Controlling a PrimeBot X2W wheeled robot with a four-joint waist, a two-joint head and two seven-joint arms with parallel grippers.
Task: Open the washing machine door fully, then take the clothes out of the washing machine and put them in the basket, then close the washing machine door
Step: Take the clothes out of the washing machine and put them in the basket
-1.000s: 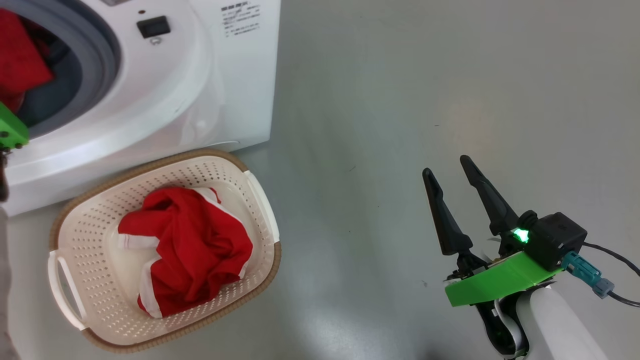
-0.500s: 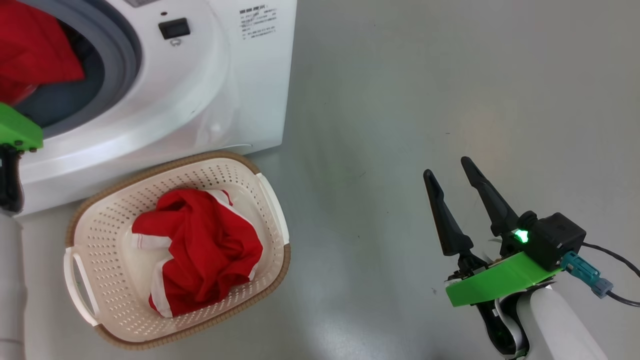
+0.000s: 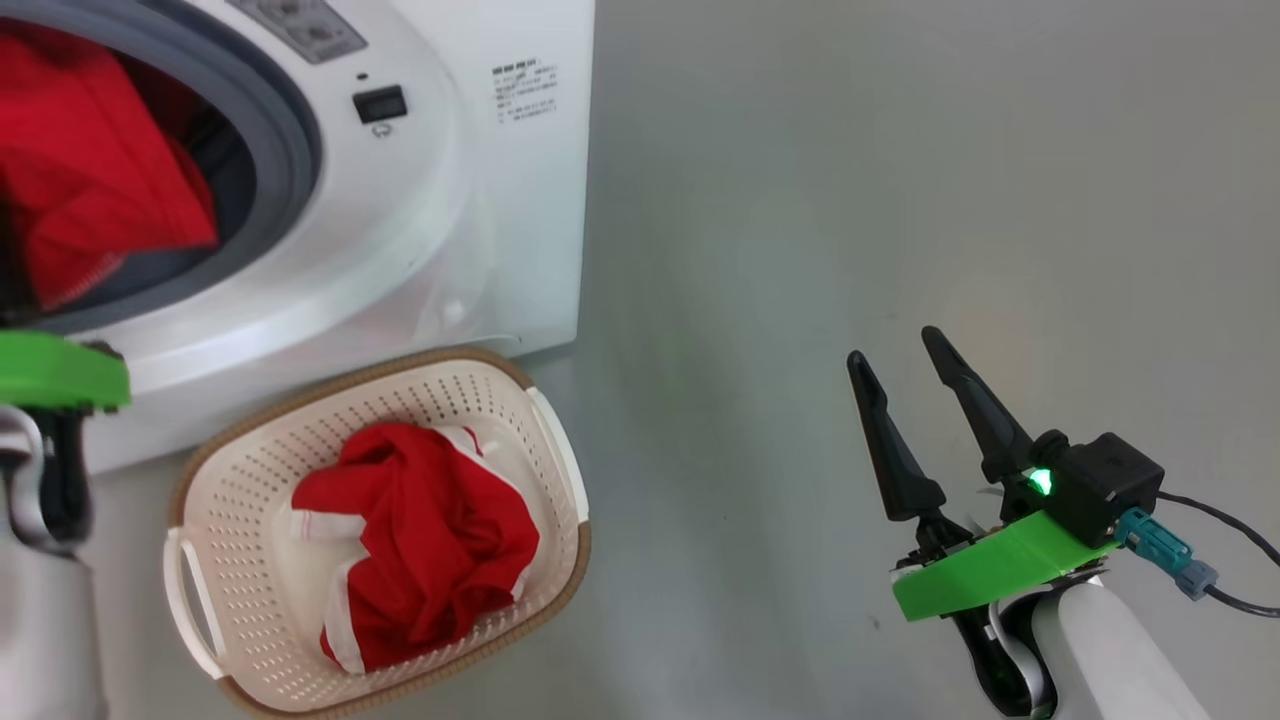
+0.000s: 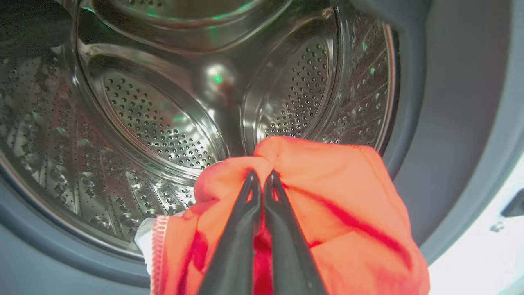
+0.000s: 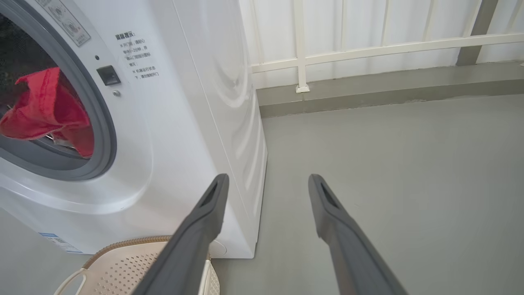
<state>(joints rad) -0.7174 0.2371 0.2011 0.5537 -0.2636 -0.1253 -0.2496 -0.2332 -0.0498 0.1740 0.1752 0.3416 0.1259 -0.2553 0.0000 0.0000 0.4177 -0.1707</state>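
Left gripper (image 4: 262, 175): fingers together, clamped on a fold of the red garment (image 4: 335, 192). It hangs at the mouth of the washing machine (image 3: 480, 230), bulk at 5 o'clock of the fingertips. The drum (image 4: 155, 123) behind it looks bare.

Pull straight out and lift over the grey ring (image 3: 295, 140) so the trailing hem doesn't snag. Then swing down to the basket (image 3: 270, 460), just beside the machine front at 5 o'clock of the opening. Release low, over the free side.

Right gripper (image 3: 893, 346): fingers apart, nothing in them, well off at 3 o'clock. Leave it parked.

Garment: bright red, soft, bunched, white stitched hem at 7 o'clock. Another red piece (image 3: 430, 540) already lies crumpled in the basket.
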